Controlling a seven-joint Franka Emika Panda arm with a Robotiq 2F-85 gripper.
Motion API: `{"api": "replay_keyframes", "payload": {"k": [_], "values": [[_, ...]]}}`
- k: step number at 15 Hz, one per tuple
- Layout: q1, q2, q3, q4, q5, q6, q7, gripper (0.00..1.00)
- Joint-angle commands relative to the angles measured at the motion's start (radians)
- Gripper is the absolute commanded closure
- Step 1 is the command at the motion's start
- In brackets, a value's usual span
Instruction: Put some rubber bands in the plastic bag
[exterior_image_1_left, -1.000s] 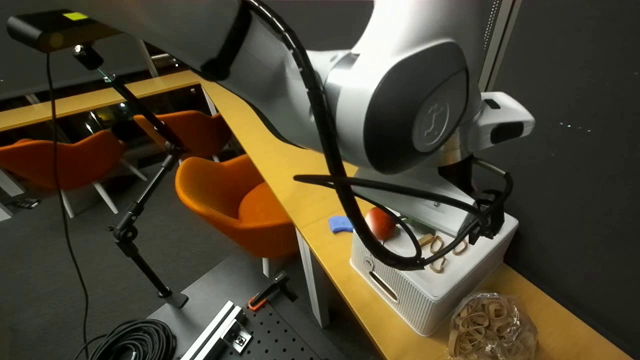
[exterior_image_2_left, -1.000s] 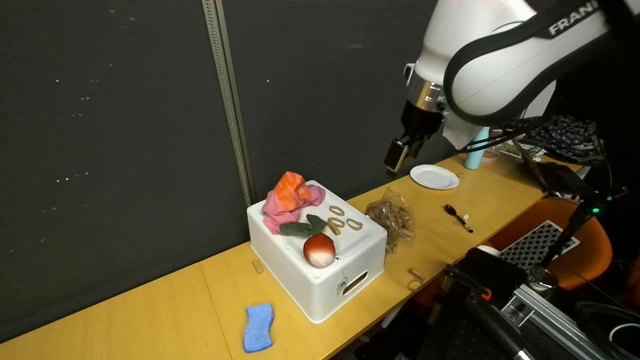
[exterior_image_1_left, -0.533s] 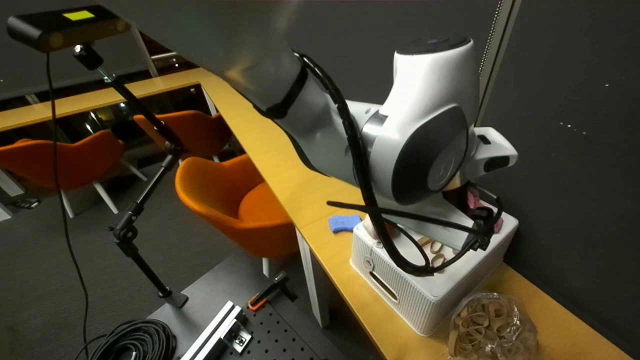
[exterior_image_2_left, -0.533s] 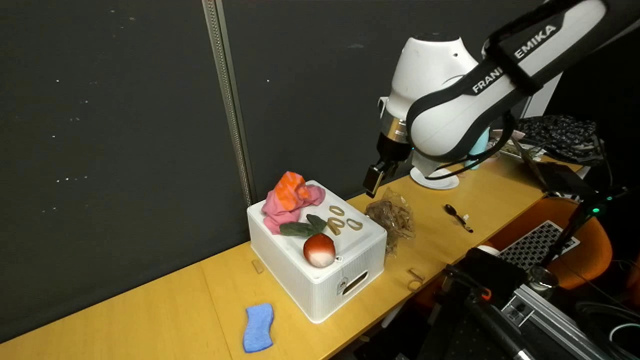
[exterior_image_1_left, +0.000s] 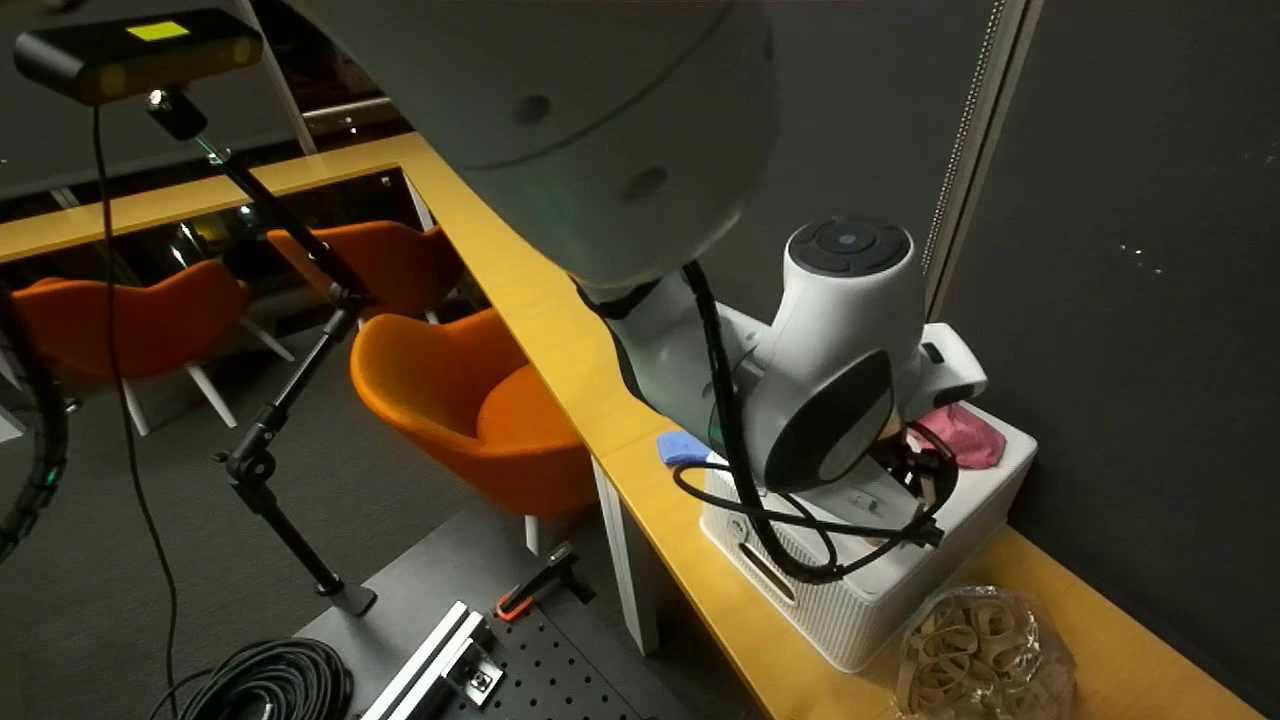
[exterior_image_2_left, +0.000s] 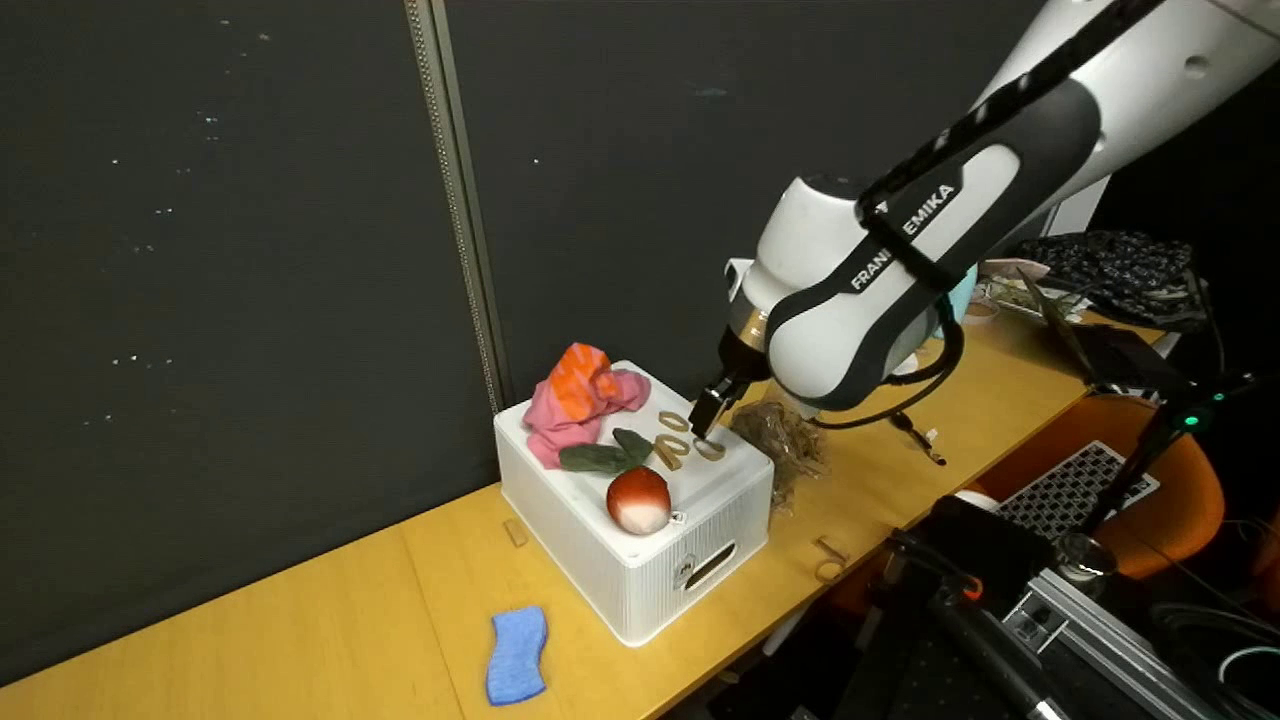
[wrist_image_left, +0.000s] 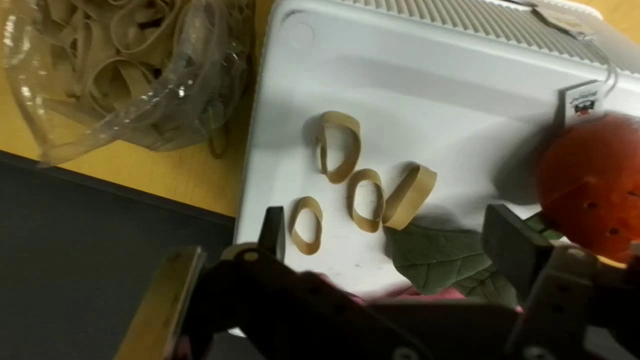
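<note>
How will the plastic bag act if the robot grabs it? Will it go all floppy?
Probably floppy: the plastic bag looks see-through and crinkled. The rubber bands inside lie in a loose jumble, so they'd likely shift around. Its shine hints it might be slippery.

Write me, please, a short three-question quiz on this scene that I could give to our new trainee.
1. Count: how many rubber bands lie on top of the white box?

2. True or false: the gripper is open, with no band held in it.

3. Choose one: where is the plastic bag?
A) On top of the white box
B) On the table, beside the white box
C) Hanging from the gripper

Key
1. Four.
2. True; in the wrist view its jaws stand wide apart.
3. B.
</note>
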Motion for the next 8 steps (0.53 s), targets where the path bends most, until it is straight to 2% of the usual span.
{"api": "replay_keyframes", "payload": {"k": [1, 3, 4, 6, 8], "values": [[-0.132, 0.099, 0.144, 0.075, 0.067, 0.049, -0.12, 0.0], [-0.19, 0.138, 0.198, 0.11, 0.069, 0.046, -0.152, 0.0], [-0.207, 0.152, 0.205, 0.126, 0.061, 0.041, -0.16, 0.0], [-0.214, 0.178, 0.192, 0.166, 0.053, 0.015, -0.154, 0.0], [-0.177, 0.2, 0.137, 0.204, 0.042, -0.023, -0.123, 0.0]]}}
